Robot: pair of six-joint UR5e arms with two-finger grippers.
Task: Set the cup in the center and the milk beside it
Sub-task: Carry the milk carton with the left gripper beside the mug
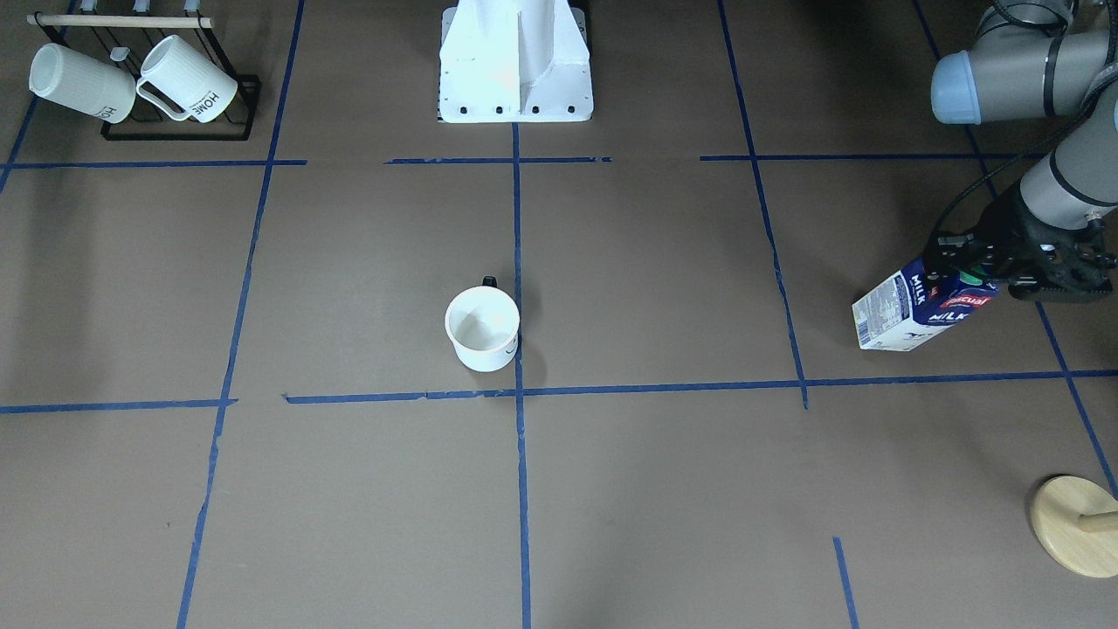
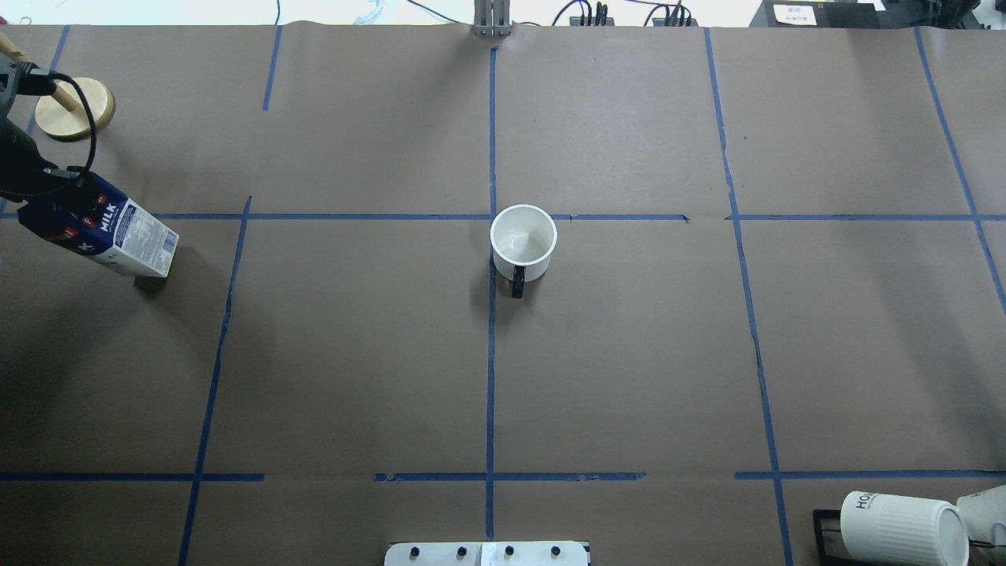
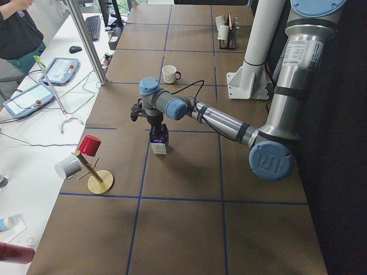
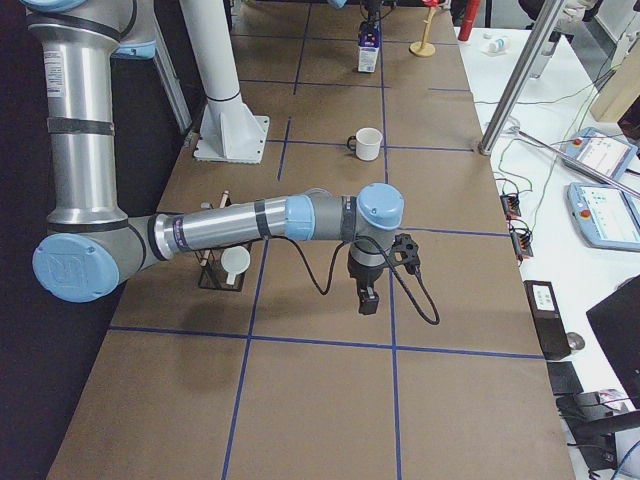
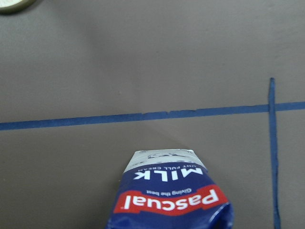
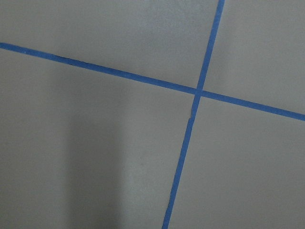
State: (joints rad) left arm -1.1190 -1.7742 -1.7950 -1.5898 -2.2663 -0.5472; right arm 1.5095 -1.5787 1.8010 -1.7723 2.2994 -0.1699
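The cup (image 1: 482, 330), a smooth white mug with a dark handle, stands upright right beside the center (image 1: 521, 392), where the long blue tape lines cross. It also shows in the overhead view (image 2: 523, 236). The milk (image 1: 917, 310), a dark blue Pascual carton, is far off on my left side of the table (image 2: 102, 228). My left gripper (image 1: 969, 275) is shut on the carton's top. The carton fills the bottom of the left wrist view (image 5: 171, 195). My right gripper (image 4: 368, 297) hangs low over bare table, and I cannot tell whether it is open or shut.
A black rack with two ribbed HOME mugs (image 1: 140, 83) stands at my right rear corner. A round wooden stand (image 1: 1074, 524) is beyond the milk, carrying a red cup (image 3: 90, 145). The white robot base (image 1: 515, 61) is at the rear middle. An operator (image 3: 17, 28) sits beyond the table.
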